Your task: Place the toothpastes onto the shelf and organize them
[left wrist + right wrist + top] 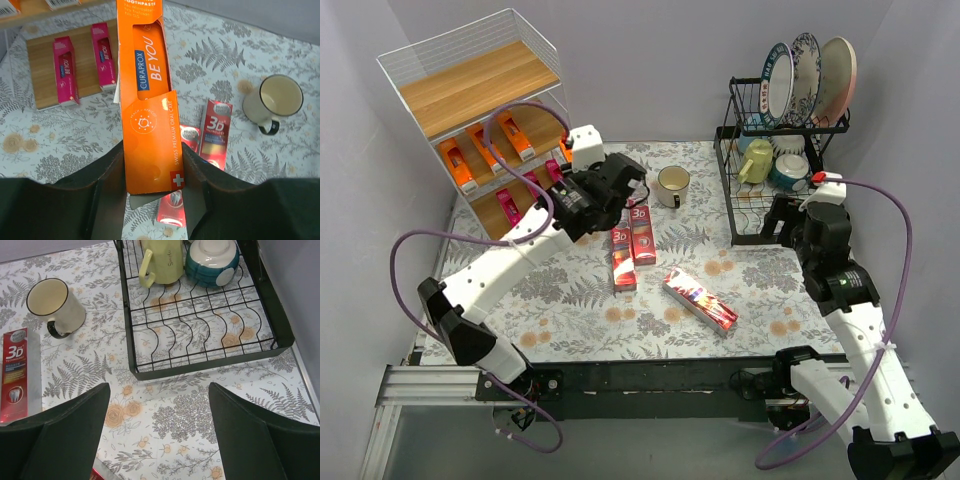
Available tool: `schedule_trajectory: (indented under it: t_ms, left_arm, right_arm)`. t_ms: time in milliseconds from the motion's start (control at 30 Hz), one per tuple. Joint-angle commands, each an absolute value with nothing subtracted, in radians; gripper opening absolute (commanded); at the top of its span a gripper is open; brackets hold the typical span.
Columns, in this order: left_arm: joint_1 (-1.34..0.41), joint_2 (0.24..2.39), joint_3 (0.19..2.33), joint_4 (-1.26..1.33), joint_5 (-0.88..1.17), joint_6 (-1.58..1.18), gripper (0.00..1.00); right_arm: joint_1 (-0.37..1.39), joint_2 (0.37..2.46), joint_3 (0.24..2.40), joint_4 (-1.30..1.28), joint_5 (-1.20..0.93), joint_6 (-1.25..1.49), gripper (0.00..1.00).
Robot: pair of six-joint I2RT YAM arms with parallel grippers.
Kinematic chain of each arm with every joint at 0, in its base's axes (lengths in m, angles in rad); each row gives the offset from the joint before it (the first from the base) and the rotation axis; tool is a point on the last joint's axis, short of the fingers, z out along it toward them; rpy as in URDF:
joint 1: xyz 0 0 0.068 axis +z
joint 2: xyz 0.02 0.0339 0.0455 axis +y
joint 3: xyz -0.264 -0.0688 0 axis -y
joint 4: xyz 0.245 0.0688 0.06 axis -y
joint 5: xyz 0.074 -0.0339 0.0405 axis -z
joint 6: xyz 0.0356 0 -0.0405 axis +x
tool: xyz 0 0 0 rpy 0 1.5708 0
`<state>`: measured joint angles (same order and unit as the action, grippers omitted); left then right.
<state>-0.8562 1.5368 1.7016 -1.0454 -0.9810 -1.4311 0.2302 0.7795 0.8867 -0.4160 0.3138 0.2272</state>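
Observation:
The white wire shelf [480,85] stands at the back left. Its middle board holds three orange cartons [485,150]. Its bottom board [42,75] holds three magenta cartons [66,70]. My left gripper [152,170] is shut on the lower end of an orange carton [147,100]. In the top view this gripper [567,168] is just in front of the shelf's lower tiers. Two dark red 3D cartons [623,258] [642,235] lie side by side mid-table, and a third [700,299] lies diagonally nearer. My right gripper [159,405] is open and empty above the cloth in front of the dish rack.
A cream mug [672,185] stands behind the red cartons. A black wire dish rack [775,160] at the back right holds plates, a yellow mug [160,262] and a teal bowl [212,260]. The shelf's top board is bare.

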Motion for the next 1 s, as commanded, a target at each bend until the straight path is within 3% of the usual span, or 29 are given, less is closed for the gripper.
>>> schedule_trajectory:
  t_ms: [0, 633, 967]
  left_arm:
    - [-0.769, 1.516, 1.793, -0.99, -0.989, -1.335, 0.2]
    - [-0.437, 1.667, 1.924, -0.736, -0.781, -1.108, 0.21]
    - [-0.364, 1.733, 1.919, -0.611, -0.721, -1.052, 0.22]
  right_arm:
    - [0.227, 0.753, 0.882, -0.396, 0.37, 0.184, 0.88]
    - [0.232, 0.629, 0.781, -0.327, 0.397, 0.144, 0.86]
    - [0.244, 0.542, 0.692, -0.25, 0.393, 0.12, 0.85]
